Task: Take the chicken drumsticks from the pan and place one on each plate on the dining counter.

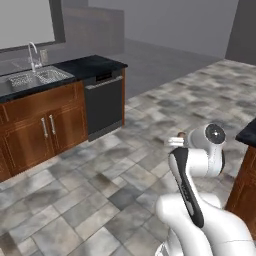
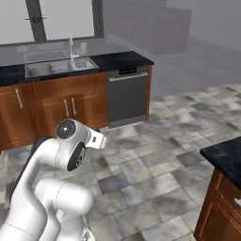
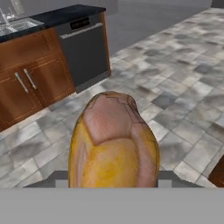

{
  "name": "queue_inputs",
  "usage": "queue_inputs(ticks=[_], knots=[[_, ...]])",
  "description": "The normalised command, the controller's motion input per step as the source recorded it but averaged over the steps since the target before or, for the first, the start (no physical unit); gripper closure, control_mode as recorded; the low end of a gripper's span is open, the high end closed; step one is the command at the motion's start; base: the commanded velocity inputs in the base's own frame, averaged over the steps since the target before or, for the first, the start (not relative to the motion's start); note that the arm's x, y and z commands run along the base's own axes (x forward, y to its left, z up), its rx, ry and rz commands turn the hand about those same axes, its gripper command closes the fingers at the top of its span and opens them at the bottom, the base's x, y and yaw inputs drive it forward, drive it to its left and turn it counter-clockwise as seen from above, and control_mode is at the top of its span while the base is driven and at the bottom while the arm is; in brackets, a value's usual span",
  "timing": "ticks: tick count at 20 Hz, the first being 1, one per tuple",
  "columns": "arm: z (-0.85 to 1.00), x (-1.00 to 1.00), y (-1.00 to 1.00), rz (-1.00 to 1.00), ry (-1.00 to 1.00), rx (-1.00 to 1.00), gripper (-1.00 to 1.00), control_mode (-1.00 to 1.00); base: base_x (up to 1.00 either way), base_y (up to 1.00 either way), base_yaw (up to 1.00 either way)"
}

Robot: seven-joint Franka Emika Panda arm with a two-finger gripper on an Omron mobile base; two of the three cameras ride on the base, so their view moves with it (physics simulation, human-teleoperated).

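A golden-orange chicken drumstick (image 3: 113, 144) with a pinkish meaty end sits close in front of the hand camera, and my gripper (image 3: 113, 186) is shut on it. The drumstick hides the fingertips. In the base views the arm is folded, so the hand (image 1: 176, 141) (image 2: 100, 140) hangs above the tiled floor with a brown tip of the drumstick (image 1: 181, 134) poking out. The pan and the plates are out of view. A black-topped wooden counter (image 1: 248, 134) (image 2: 227, 157) stands at the right. I cannot tell whether it is the dining counter.
A cabinet run with a steel sink (image 1: 35, 77) (image 2: 59, 67) and a dark dishwasher (image 1: 104, 107) (image 2: 127, 96) (image 3: 85, 52) stands at the far left. Grey tiled floor (image 1: 100, 175) stretches between it and the robot.
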Motion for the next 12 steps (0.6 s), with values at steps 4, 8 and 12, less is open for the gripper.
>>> queue_inputs(ticks=[4,8,12], knots=[[0.00,0.00,0.00,0.00,0.00,0.00,1.00,1.00,0.99,0.31,-0.22],[0.00,0.00,0.00,0.00,0.00,0.00,1.00,1.00,0.82,0.35,-0.54],[0.00,0.00,0.00,0.00,0.00,0.00,1.00,1.00,0.64,0.40,-0.75]])
